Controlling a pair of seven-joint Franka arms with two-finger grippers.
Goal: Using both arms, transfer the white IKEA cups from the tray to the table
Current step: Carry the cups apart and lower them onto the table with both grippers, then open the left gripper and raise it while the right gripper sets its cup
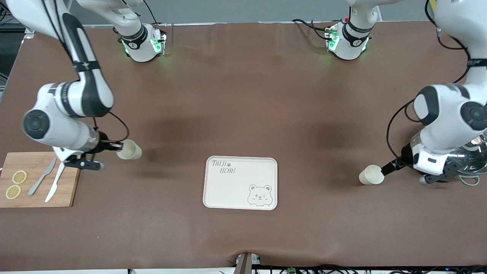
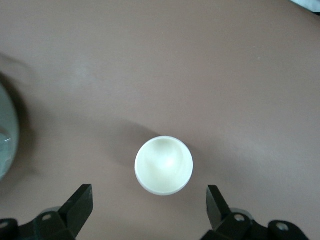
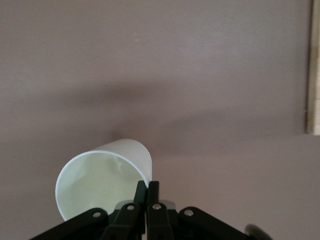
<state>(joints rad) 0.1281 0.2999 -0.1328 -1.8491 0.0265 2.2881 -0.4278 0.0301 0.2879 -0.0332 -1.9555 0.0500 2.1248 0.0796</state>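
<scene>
One white cup (image 1: pixel 129 149) hangs tilted in my right gripper (image 1: pixel 119 146), over the bare table between the cutting board and the bear tray. In the right wrist view the fingers (image 3: pixel 147 186) are shut on the wall of that cup (image 3: pixel 100 182) at its rim. The other white cup (image 1: pixel 371 175) stands upright on the table toward the left arm's end. My left gripper (image 1: pixel 385 170) is open well above it. In the left wrist view its two fingertips (image 2: pixel 149 192) stand wide apart above this cup (image 2: pixel 163 165), not touching it.
The cream bear tray (image 1: pixel 228 190) lies mid-table, between the two cups and slightly nearer the camera. A wooden cutting board (image 1: pixel 38 190) with lemon slices, two knives lies below the right arm. A lidded glass pot (image 1: pixel 471 160) sits under the left arm, and its edge shows in the left wrist view (image 2: pixel 6 135).
</scene>
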